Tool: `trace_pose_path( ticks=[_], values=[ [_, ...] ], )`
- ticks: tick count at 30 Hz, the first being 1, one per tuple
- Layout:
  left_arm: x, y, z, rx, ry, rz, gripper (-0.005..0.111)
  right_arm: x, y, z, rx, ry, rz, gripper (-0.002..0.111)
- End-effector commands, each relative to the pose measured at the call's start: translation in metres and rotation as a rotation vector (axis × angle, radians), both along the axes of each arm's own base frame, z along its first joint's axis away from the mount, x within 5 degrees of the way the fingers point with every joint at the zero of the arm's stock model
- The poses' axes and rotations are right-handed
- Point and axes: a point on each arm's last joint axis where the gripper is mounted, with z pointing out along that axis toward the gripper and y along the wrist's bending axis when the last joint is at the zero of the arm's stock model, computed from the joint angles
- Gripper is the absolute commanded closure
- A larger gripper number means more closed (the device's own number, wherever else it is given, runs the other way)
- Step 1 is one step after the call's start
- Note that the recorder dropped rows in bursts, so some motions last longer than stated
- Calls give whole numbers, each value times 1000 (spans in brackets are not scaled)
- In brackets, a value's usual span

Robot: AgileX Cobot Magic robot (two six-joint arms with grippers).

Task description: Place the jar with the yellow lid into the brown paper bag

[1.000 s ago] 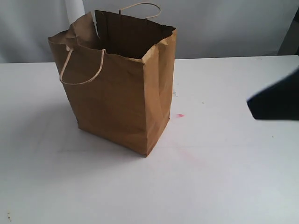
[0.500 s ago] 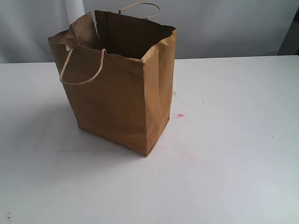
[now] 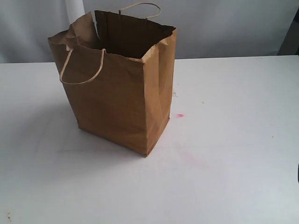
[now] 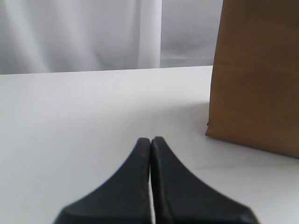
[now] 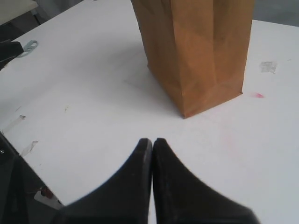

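The left tool (image 4: 150,142) is pressed fully together and grips nothing, with only the bare white surface (image 4: 70,112) beneath it. The right tool (image 5: 153,142) is also pressed together and empty. The brown paper bag (image 3: 117,93) stands upright with its mouth open, left of centre in the upper half of the exterior view. It lies ahead of both tools and apart from each. Its inside is too dark to see into.
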Motion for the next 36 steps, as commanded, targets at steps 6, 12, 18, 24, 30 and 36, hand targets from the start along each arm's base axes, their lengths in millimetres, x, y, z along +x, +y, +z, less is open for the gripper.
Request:
trace_pose_path(
  ticks=[6, 12, 18, 24, 30, 36],
  values=[
    [0, 0, 1, -7, -9, -4, 106, 12, -9, 17, -41, -258, -104, 108],
    [0, 0, 1, -7, -9, -4, 106, 21, -15, 18, -47, -422, -189, 108],
    [0, 0, 1, -7, -9, -4, 106, 30, -26, -12, -106, -486, -307, 108],
    [0, 0, 1, -7, -9, -4, 106, 21, -35, -45, -163, -527, -397, 108],
    [0, 0, 1, -7, -9, -4, 106, 10, -38, -75, -192, -622, -430, 108],
    [0, 0, 1, -7, -9, -4, 106, 6, -39, -97, -209, -643, -437, 108]
  ],
)
